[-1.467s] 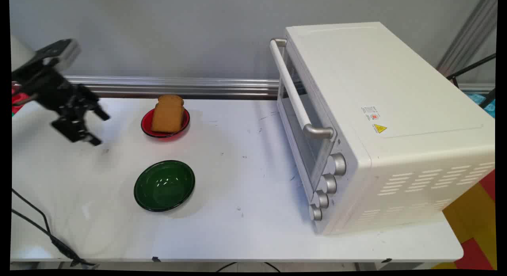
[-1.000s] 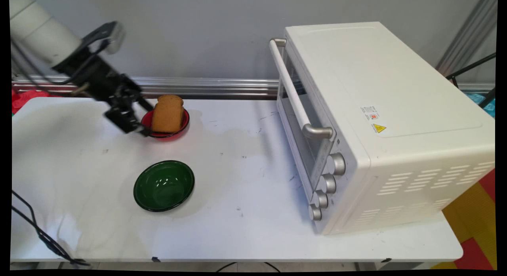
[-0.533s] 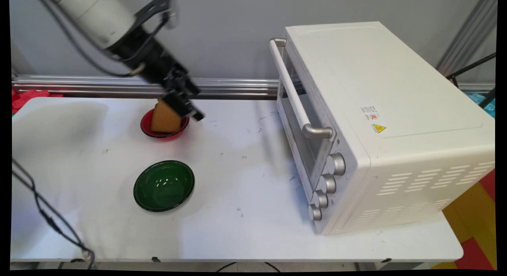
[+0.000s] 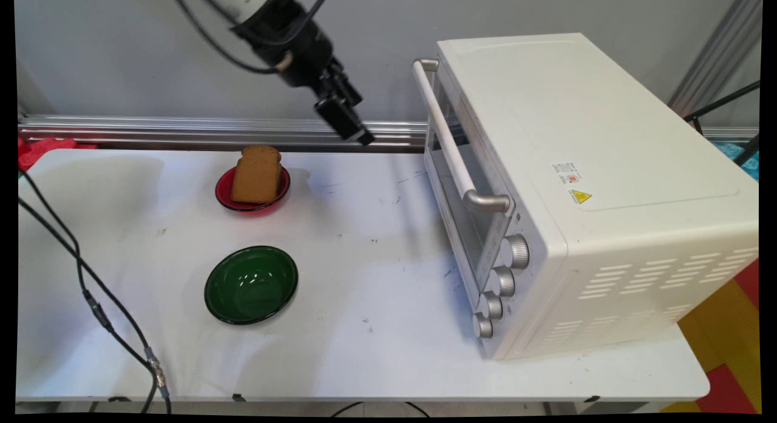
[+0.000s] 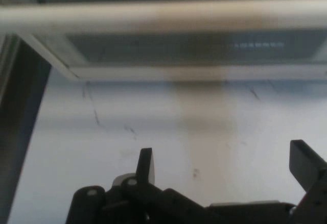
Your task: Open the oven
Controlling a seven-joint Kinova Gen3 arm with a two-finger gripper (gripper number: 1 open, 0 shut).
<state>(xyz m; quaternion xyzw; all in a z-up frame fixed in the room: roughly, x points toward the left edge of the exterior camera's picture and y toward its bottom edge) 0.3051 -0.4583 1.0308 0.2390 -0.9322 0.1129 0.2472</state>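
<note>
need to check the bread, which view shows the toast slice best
The main view: the toast slice stands upright in the red bowl, fully visible on the table's far left. The hand view shows none of it, only the oven's handle, door and bare table.

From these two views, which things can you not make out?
- Oven interior: main view, glass door seen at too steep an angle; hand view blurred.
- Oven's far side: main view, hidden by its own body.
- Warning sticker text: main view, too small.
- Red bowl contents under the bread slice: main view, hidden by the slice.
- Hand, open, empty.
</note>
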